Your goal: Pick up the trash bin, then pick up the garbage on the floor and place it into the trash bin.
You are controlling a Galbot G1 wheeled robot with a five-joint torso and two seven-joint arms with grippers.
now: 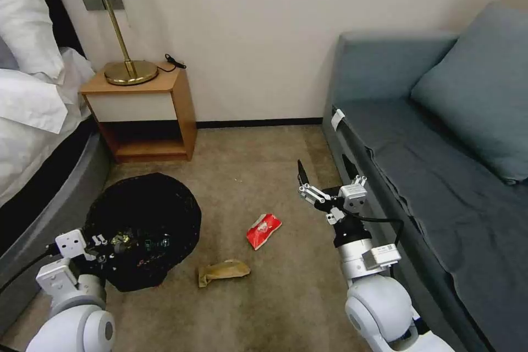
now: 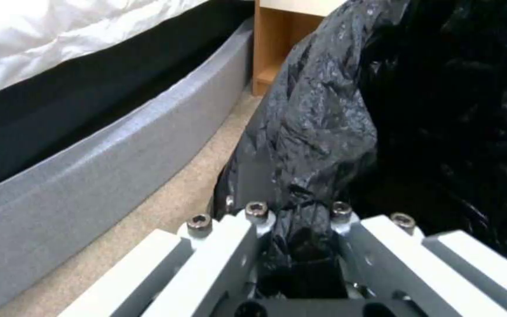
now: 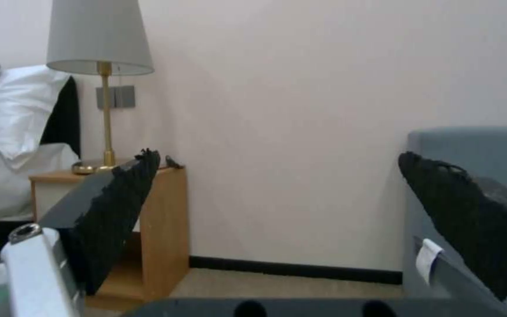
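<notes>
The trash bin [image 1: 146, 214], lined with a crinkly black bag, is at the left beside the bed, with its mouth facing up towards me. My left gripper [image 1: 110, 245] is shut on its near rim. The left wrist view shows the bag [image 2: 324, 132] pinched at that gripper [image 2: 297, 213]. Something small glints inside the bin [image 1: 137, 242]. On the carpet lie two pieces of garbage, a red snack packet [image 1: 263, 230] and a crumpled brown paper bag [image 1: 224, 271]. My right gripper [image 1: 324, 176] hangs open and empty above the floor by the sofa, to the right of the red packet, and its dark pads [image 3: 119, 211] stand wide apart.
A wooden nightstand [image 1: 148, 115] with a brass lamp [image 1: 129, 69] stands against the wall behind the bin. The bed [image 1: 33, 137] borders the left side and a grey-blue sofa [image 1: 440, 165] the right. Open carpet [image 1: 264, 176] lies between them.
</notes>
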